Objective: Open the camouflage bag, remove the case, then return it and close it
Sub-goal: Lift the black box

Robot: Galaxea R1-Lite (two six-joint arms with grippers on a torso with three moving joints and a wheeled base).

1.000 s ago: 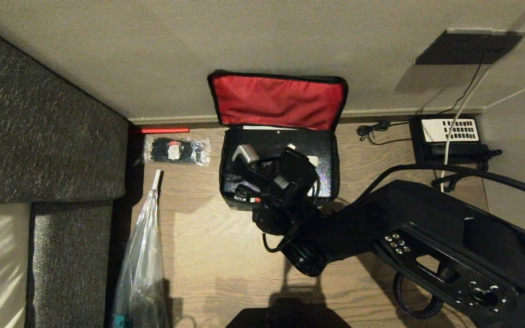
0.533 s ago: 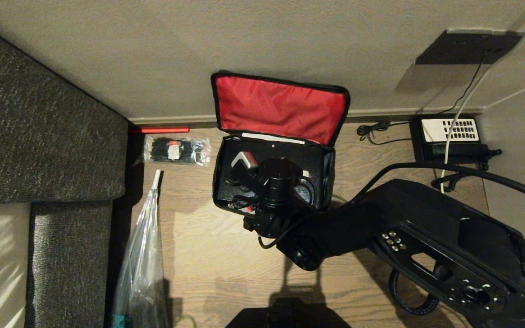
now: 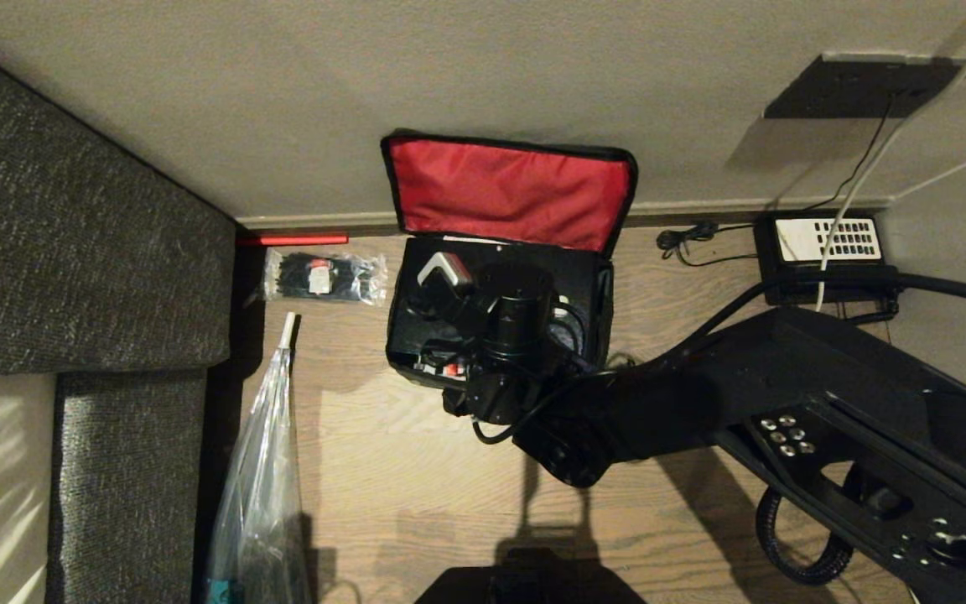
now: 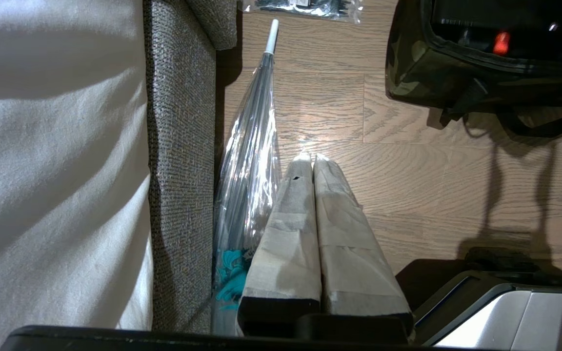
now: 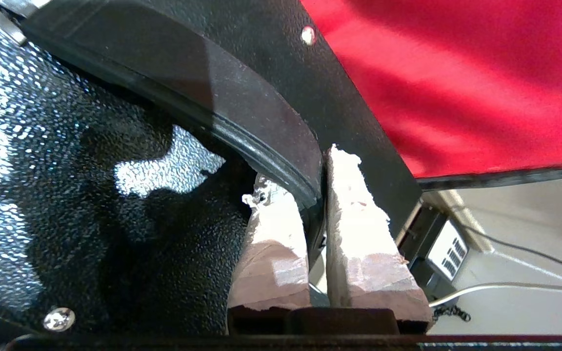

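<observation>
Camouflage bag (image 3: 600, 289): on the floor against the far wall, red-lined lid thrown back.
Case (image 3: 406, 323): inside the bag, its near-left edge with no clear lift compared with a second ago.
Right hand (image 5: 321, 195): pinched narrow on the case's handle; wrist has rolled.
Left hand (image 4: 312, 163): parked near the sofa, fingers together, empty.
Reading: removal is under way; the case is not yet clear of the bag.
</observation>
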